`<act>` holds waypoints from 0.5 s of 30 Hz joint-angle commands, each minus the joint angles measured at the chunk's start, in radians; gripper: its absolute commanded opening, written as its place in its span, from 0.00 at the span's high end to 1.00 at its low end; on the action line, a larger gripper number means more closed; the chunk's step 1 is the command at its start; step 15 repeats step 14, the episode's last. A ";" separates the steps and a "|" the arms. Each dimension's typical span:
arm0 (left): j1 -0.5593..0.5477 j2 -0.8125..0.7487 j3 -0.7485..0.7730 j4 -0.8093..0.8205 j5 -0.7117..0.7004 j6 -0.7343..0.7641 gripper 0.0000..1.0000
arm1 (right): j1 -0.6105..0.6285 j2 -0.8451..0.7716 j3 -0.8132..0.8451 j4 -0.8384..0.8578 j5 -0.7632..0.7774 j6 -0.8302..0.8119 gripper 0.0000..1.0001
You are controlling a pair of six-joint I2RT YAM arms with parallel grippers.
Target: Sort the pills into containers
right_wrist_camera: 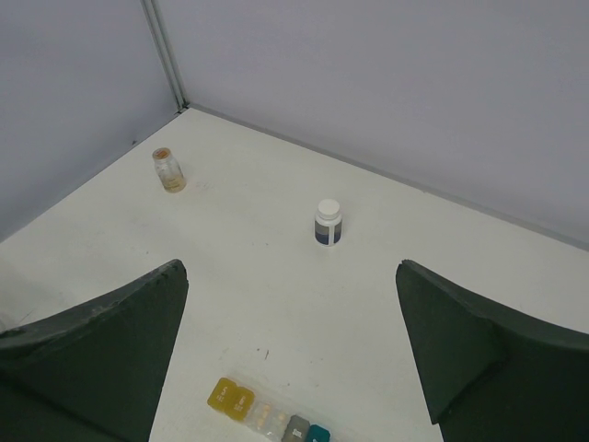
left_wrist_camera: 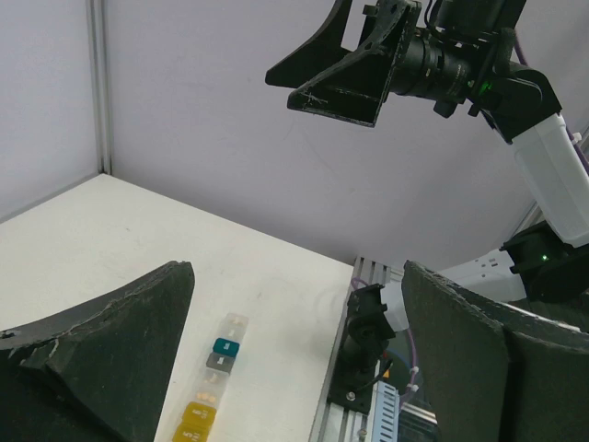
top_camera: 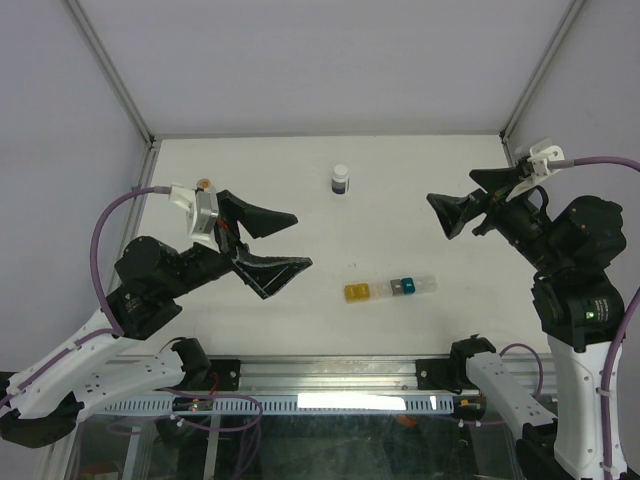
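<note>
The right gripper (right_wrist_camera: pixel 290 269) hangs over the white table (right_wrist_camera: pixel 433 239) with its jaws spread wide, one dark finger (right_wrist_camera: pixel 101 359) filling the lower left corner and the other the lower right. Between them, at the bottom edge, lie the containers (right_wrist_camera: pixel 267 416), a strip running from two yellow compartments on the left through clear ones to a grey and a teal one, partly cut off by the frame. Farther off stands a white-capped bottle (right_wrist_camera: pixel 328 224) with a dark body, and well to its left, near the grey wall (right_wrist_camera: pixel 74 92), a small clear vial (right_wrist_camera: pixel 168 171) with a tan top.
</note>
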 commanded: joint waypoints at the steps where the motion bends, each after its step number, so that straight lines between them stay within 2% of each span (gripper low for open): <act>1: 0.010 -0.010 -0.008 0.025 0.029 0.024 0.01 | -0.009 0.003 0.033 0.024 0.002 0.006 0.01; 15: 0.010 -0.005 -0.018 0.025 0.032 0.038 0.01 | -0.012 -0.003 0.017 0.022 0.029 -0.014 0.01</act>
